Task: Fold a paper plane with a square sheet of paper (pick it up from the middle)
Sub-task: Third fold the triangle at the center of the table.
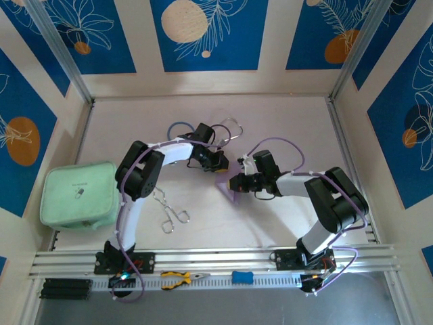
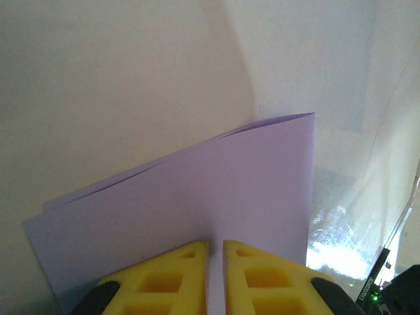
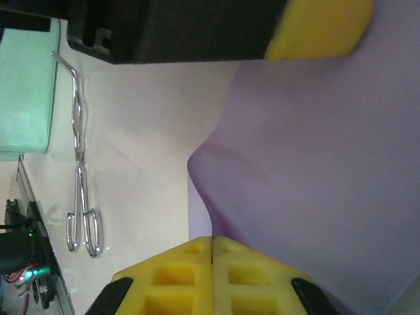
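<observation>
The square sheet of paper (image 1: 233,189), pale lilac, lies on the middle of the table between both grippers. In the left wrist view the sheet (image 2: 216,190) is doubled over, two layers showing along its top edge and a crease on the right. My left gripper (image 2: 216,246) is slightly open over it, and the paper lies beneath the yellow fingers. My right gripper (image 3: 212,239) is shut on a curled edge of the sheet (image 3: 315,164). One yellow pad of the left gripper (image 3: 321,29) shows at the top. From above, the left gripper (image 1: 222,162) and right gripper (image 1: 234,183) almost meet. The paper plane is not yet finished.
A mint-green pouch (image 1: 78,195) lies at the left edge. Metal forceps (image 1: 169,210) lie in front of the left arm, and a stethoscope (image 1: 174,124) lies behind the grippers. Pliers (image 1: 179,278) and a blue tool (image 1: 242,277) rest on the near rail.
</observation>
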### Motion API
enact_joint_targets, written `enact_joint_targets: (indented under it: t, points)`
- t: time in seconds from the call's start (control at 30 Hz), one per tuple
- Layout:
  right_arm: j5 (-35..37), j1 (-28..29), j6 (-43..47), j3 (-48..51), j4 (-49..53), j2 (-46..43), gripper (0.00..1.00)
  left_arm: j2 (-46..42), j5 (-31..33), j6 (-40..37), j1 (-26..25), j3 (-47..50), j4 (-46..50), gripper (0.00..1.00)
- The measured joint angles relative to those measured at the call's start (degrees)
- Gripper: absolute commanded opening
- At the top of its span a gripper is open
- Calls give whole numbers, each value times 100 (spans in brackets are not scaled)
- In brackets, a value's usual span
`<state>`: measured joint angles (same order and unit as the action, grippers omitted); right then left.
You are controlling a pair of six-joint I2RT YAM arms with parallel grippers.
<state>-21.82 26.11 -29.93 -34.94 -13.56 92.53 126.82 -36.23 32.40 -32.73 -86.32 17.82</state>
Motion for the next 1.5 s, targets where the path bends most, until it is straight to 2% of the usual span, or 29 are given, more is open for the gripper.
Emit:
enact_joint_targets:
  t: [0.57, 1.5]
  points:
    - [448, -26, 291, -192, 387, 0, 1, 0, -4, 0, 0, 0, 0, 16]
    - [647, -74, 505, -363, 866, 2, 2, -11, -20, 0, 0, 0, 4, 16]
